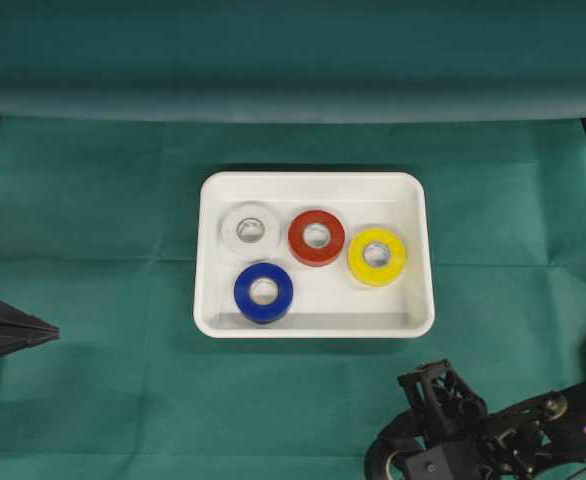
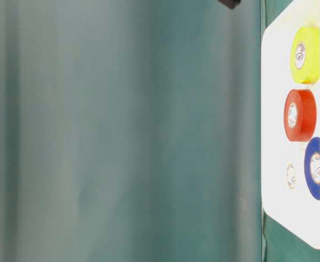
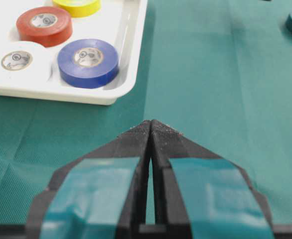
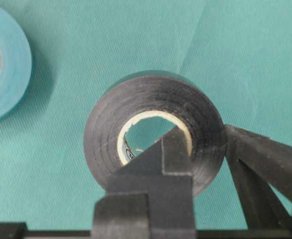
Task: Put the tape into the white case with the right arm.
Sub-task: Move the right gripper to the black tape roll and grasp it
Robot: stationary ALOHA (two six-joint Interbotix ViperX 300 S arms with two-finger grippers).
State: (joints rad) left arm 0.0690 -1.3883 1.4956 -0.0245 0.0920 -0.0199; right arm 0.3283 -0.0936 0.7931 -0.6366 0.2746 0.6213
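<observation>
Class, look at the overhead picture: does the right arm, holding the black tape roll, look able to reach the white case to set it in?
Probably yes. The right hand grips the black tape roll, and open cloth lies between it and the white case, which has bare floor near its front right corner.

Six tape rolls point(image 1: 263, 292), one white case point(image 1: 313, 325)

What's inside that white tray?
Four tape rolls lie in the white case: white, red, yellow, blue. The floor beneath them is hidden.

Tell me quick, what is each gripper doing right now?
Left gripper: shut, holding nothing.
Right gripper: shut on a black tape roll, one finger through its core.
</observation>
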